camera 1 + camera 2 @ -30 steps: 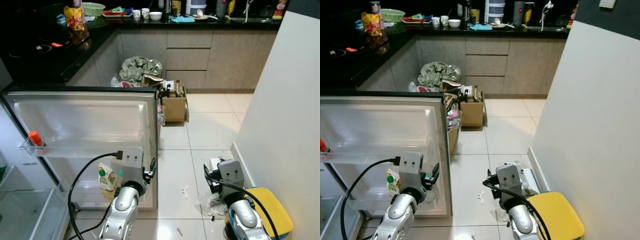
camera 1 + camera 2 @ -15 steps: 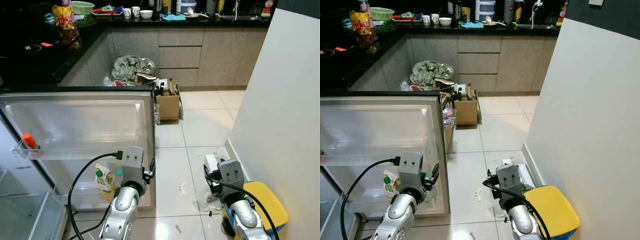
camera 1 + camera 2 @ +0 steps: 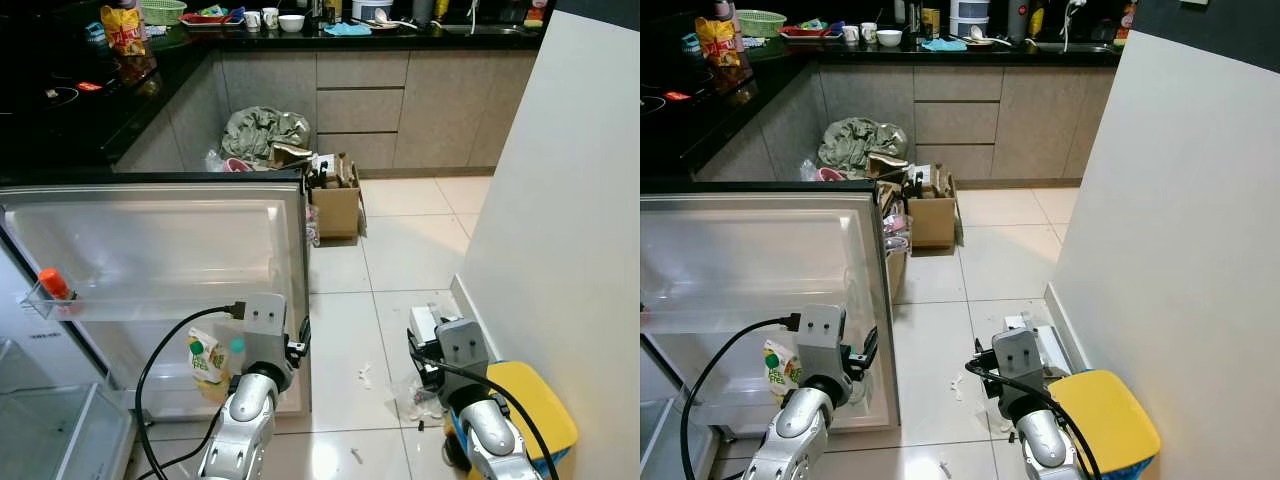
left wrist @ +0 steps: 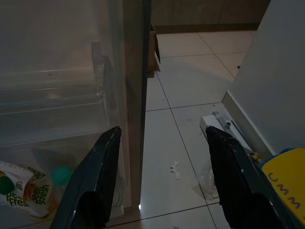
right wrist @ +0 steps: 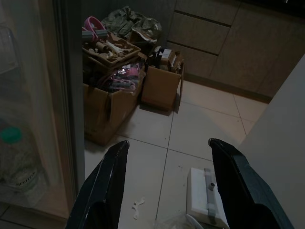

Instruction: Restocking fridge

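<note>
Juice carton (image 3: 206,358) sits in fridge door's (image 3: 160,240) bottom shelf, beside a green-capped bottle (image 4: 58,177). Prob. light, walls soft, dents if squeezed hard; best taken across the mid body. Left end effector (image 4: 159,179) spread wide, empty, near door edge. Right end effector (image 5: 167,183) also wide, empty, over floor tiles (image 3: 990,260).

Left gripper (image 4: 162,183) fingers spread wide, empty, flanking the open white fridge door's edge (image 4: 135,95). Green-capped juice pouch (image 4: 21,191) lies in the lowest clear door shelf. Yellow round object (image 4: 287,179), possibly a lid, at corner.
</note>
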Motion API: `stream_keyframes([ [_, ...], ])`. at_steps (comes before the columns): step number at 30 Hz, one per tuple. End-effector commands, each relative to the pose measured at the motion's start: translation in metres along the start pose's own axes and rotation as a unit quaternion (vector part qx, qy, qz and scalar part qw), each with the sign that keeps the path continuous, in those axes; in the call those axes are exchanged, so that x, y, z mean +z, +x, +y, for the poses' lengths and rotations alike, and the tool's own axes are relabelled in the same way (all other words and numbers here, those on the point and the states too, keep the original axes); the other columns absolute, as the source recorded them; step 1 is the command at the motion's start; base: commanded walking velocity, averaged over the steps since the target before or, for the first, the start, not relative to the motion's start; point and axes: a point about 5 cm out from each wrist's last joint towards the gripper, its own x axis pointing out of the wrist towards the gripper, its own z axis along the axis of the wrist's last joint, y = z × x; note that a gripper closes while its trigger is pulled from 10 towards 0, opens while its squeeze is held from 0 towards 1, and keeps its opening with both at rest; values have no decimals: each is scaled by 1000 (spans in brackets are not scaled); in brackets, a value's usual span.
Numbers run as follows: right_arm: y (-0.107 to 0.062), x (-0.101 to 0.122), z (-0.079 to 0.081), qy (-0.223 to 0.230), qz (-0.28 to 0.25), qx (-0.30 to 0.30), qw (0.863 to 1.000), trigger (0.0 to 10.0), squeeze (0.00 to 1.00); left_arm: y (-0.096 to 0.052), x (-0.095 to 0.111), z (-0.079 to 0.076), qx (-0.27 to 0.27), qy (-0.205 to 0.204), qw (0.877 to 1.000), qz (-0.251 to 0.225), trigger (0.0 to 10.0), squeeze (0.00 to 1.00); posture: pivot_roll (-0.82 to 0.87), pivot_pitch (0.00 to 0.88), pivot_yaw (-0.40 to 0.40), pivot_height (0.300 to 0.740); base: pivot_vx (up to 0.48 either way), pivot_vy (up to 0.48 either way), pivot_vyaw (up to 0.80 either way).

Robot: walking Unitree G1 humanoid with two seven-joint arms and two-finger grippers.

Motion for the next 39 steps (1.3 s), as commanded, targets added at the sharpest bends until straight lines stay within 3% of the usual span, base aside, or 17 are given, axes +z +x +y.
stream_keyframes([
  [1,-2,-1,-1,-1,1,0,1000,10000,0,-1,-5,1,2,3,1000,13,10000,0,-143,56,-5,721,270,-285,0],
  [14,-2,-1,-1,-1,2,1,1000,10000,0,0,-6,5,15,-2,1000,18,10000,0,-146,52,-3,721,355,-282,0],
  [39,-2,-1,0,-2,1,4,1000,10000,0,0,-7,6,22,-7,1000,21,10000,0,-146,60,-1,721,0,0,0],
])
